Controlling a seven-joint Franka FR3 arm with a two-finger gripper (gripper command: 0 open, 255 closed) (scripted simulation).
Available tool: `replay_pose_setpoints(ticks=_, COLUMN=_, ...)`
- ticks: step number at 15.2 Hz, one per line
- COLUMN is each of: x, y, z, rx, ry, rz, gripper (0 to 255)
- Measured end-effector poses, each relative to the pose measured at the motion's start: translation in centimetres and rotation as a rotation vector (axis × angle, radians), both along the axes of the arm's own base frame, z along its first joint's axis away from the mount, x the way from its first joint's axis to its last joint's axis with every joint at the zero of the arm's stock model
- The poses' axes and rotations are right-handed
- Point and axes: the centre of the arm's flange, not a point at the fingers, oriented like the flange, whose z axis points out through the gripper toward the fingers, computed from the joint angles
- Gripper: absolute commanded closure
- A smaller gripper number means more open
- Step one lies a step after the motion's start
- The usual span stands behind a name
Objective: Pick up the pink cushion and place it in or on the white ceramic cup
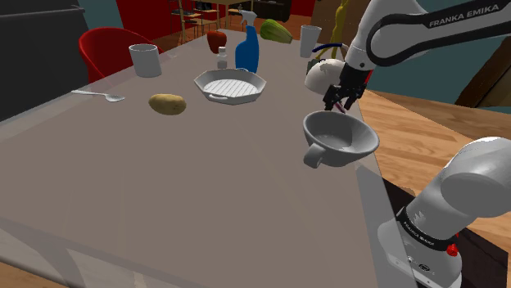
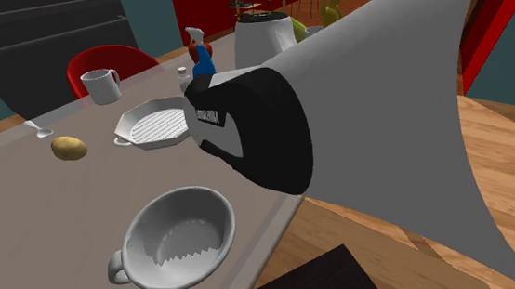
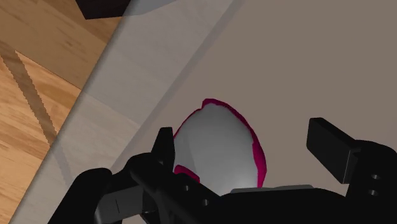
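Broadly, the shoulder view shows a long grey-brown counter [image 1: 246,188] running back toward a red wall and teal side walls. Warm wooden floor [image 1: 426,131] lies along its right edge. The all-black gripper [image 1: 336,104] hangs by that edge, near a wide, pale grey handled cup [image 1: 338,137] that stands upright on the counter. Farther back sit a white ribbed octagonal dish [image 1: 230,85], a brown potato [image 1: 167,104], a silver spoon [image 1: 98,96], a white mug [image 1: 146,60] and a blue spray bottle [image 1: 247,49]. A red chair [image 1: 110,45] stands past the far corner.

In the second exterior view the white arm [image 2: 402,110] covers the right half. The cup [image 2: 178,238] sits at the counter's near edge, mouth up, with floorboards beyond. A dark cabinet front with long handles stands at the upper left beside a teal wall.

In the wrist view the fingers [image 3: 331,143] stand apart. The rounded cushion [image 3: 219,143], drawn pale grey with a pink rim, lies between them. It sits close against one finger and clear of the other, so it is not clasped. Behind it are the plain counter surface and, past the edge, the wooden floor.
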Motion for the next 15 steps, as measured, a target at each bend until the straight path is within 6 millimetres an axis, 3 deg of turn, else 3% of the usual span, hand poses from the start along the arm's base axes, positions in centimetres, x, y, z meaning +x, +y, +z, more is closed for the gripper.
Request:
replay_pose_setpoints(ticks=6, x=0.04, y=0.03, z=-0.36, rx=0.0, ry=-0.002, rz=0.0, gripper=0)
replay_pose_setpoints(ticks=7, x=0.04, y=0.03, z=-0.37, rx=0.0, ry=-0.002, rz=0.0, gripper=255)
replay_pose_setpoints(ticks=15, x=0.09, y=0.21, z=0.01, rx=0.0, ry=-0.011, rz=0.002, gripper=255)
